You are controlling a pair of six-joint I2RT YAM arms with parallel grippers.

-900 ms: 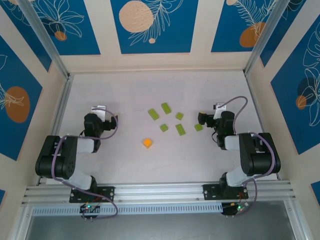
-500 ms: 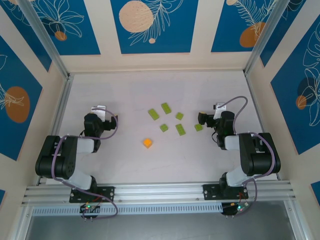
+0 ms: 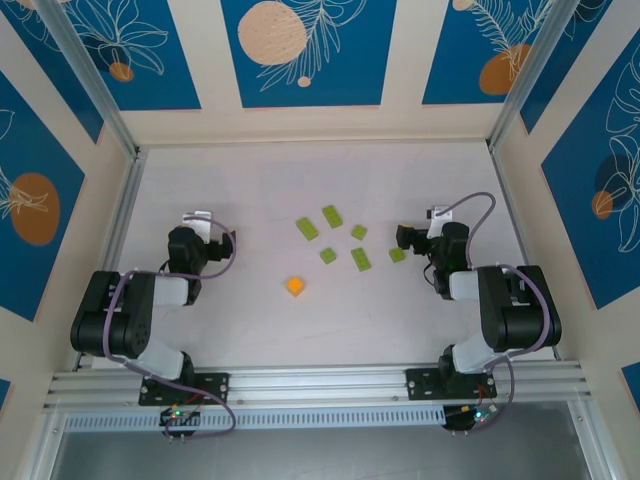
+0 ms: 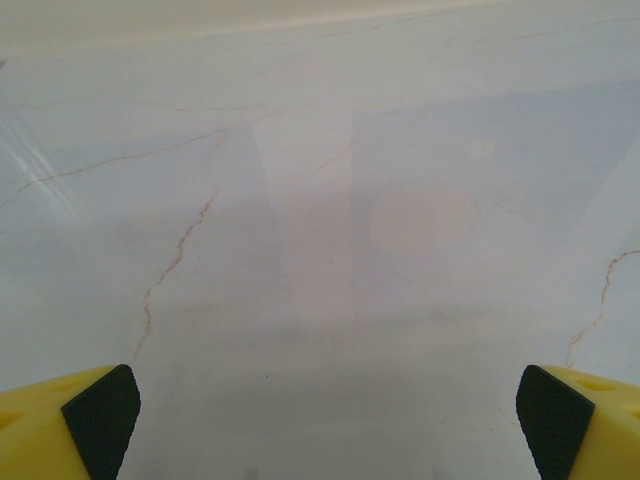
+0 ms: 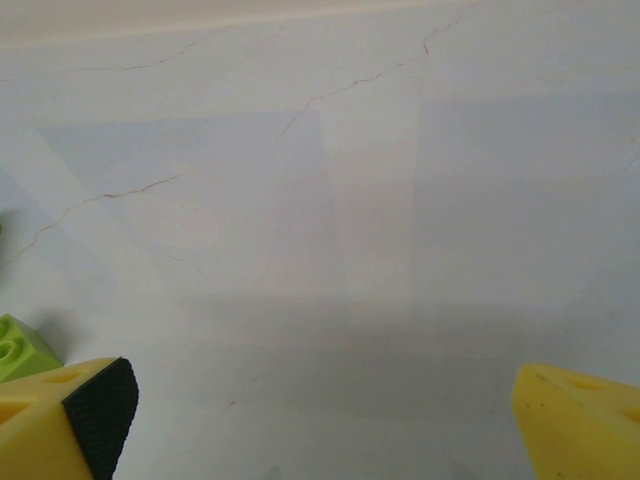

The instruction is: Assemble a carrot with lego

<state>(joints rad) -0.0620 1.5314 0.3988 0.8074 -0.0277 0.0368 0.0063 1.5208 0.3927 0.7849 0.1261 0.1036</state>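
Several lime-green lego bricks lie loose and apart at the table's middle, among them a rectangular one (image 3: 332, 216), another (image 3: 361, 259) and a square one (image 3: 397, 254). The orange cube (image 3: 295, 285) sits alone in front of them. No bricks are joined. My left gripper (image 3: 205, 240) rests low at the left, open (image 4: 328, 420), with only bare table between its fingers. My right gripper (image 3: 412, 238) rests low at the right, open (image 5: 325, 420) and holding nothing. A green brick (image 5: 20, 345) lies just outside its left fingertip (image 5: 95, 410).
The white marbled table (image 3: 250, 180) is closed in by cream and blue patterned walls and aluminium rails (image 3: 320, 380). Both arm bases stand at the near edge. Open table lies behind and between the grippers.
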